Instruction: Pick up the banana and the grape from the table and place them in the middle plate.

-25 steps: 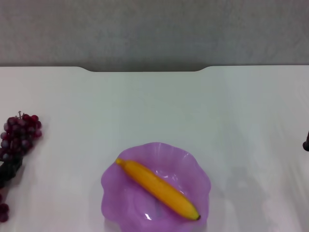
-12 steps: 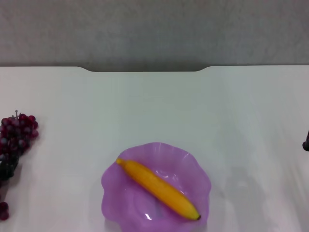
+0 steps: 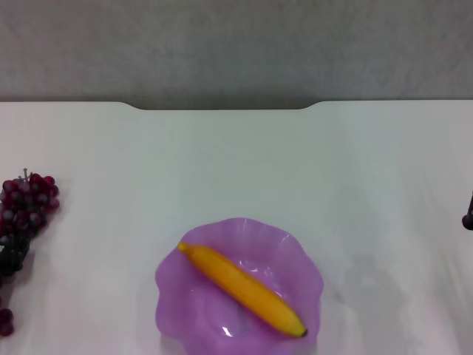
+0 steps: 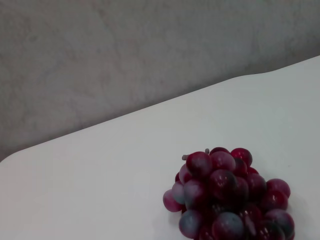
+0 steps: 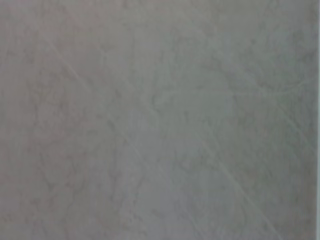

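At the bench's (image 3: 236, 163) far left edge, the left claw (image 3: 10, 259) reaches for the grape (image 3: 26, 203); the banana (image 3: 240, 288) lies in the middle plate (image 3: 171, 296); the right claw's (image 3: 468, 214) state is unclear.

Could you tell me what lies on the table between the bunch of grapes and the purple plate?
Nothing: in the head view, only bare white table separates the bunch of grapes from the purple plate, which holds the banana.

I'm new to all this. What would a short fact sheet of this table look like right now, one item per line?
banana: lying diagonally inside the middle plate
middle plate: purple, wavy rim, near edge of the table
grape: far left of the table, outside the plate
left gripper: dark shape at the bunch, grip unclear
right gripper: only a sliver at the right edge
remaining: grape into the plate
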{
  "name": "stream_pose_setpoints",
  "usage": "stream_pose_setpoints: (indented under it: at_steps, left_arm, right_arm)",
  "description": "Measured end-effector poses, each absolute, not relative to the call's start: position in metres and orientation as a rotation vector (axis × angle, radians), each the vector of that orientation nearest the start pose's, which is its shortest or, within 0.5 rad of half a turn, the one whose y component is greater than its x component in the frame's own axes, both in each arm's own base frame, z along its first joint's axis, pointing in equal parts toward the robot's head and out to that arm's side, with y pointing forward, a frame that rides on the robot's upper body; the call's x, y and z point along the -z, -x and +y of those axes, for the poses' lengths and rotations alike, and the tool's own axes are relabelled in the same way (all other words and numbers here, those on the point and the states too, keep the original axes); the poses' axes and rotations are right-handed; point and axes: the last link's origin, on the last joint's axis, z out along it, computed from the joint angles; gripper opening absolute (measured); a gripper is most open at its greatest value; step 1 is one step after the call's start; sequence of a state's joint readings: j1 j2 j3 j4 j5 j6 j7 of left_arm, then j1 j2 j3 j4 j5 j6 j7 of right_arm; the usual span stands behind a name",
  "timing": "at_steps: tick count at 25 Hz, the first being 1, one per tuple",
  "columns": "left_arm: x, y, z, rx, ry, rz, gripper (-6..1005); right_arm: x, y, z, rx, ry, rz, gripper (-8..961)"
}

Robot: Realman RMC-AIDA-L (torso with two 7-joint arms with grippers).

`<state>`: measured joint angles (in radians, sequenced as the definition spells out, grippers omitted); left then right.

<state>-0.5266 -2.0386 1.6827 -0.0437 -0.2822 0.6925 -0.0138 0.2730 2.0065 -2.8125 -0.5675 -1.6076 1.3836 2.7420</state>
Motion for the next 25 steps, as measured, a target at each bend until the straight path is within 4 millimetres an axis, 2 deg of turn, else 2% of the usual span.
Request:
stream_pose_setpoints:
  at_steps: [12,25]
  left_arm:
    - [0.0019,0.4123,0.3286,0.129,1.645,-0.734,486]
    - [-0.0001,0.4132,0.3285,0.12,1.647,-0.719,399]
  right_arm:
    - [0.022,-0.3149,0.2729,-0.572,1.42,0.413,107]
    - [0.0222,-0.3133,0.2739,-0.578,1.42,0.411,107]
